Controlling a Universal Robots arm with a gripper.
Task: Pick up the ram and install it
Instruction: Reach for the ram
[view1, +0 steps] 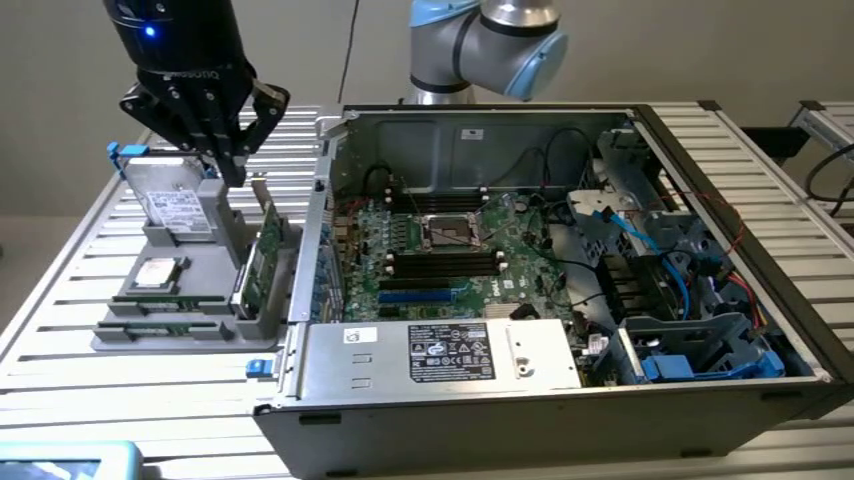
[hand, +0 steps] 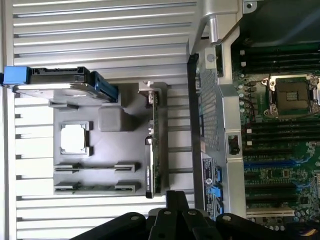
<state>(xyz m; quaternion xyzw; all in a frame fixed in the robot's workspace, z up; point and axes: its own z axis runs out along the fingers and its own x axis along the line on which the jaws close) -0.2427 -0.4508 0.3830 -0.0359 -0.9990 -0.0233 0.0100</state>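
Hovering with the gripper (view1: 227, 165) closed and empty over the tray's (view1: 120, 345) right side, I see the ram (view1: 160, 325) lying in its near slot. I could clip or mistakenly grab the upright expansion card (view1: 271, 240) just right of it.

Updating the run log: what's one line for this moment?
gripper shut, empty | over tray | ram lying in tray slot
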